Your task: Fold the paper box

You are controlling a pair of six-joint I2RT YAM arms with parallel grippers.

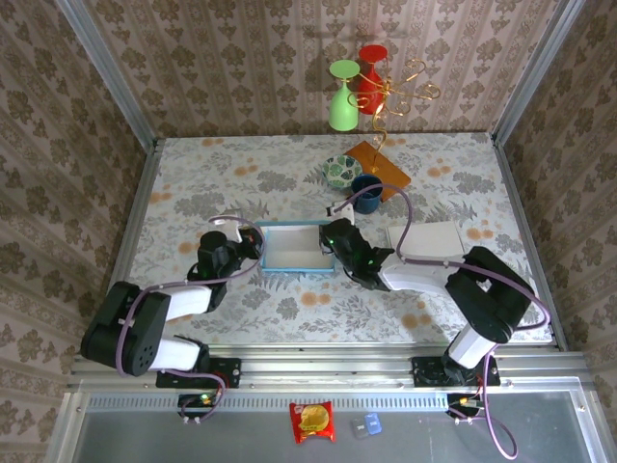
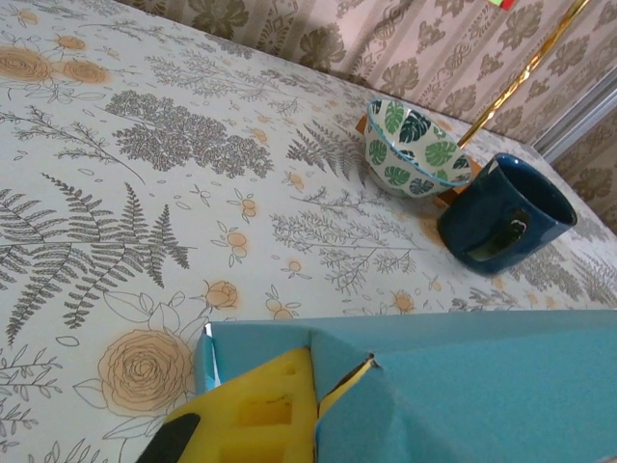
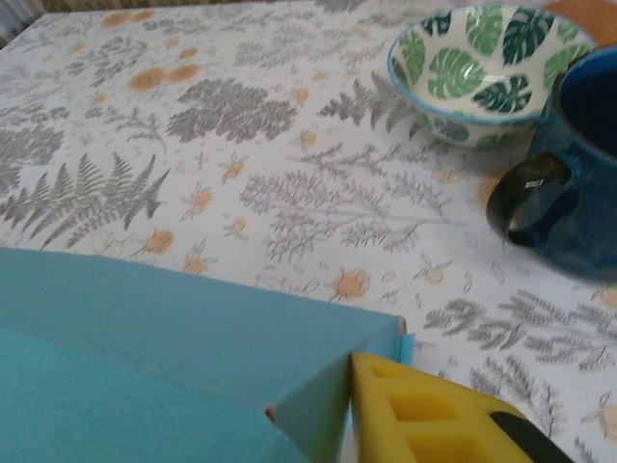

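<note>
Arms [image 1: 415, 275] angled inward, fingers [image 2: 260, 424] touching paper box [image 1: 297, 247] ends.

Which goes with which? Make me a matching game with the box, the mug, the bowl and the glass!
Things:
1. box
2. mug
3. bowl
4. glass

Looks:
A. white with green leaves
B. light blue
C. dark blue
D. plain green, upside down

Pairs: 1-B, 2-C, 3-A, 4-D
</note>
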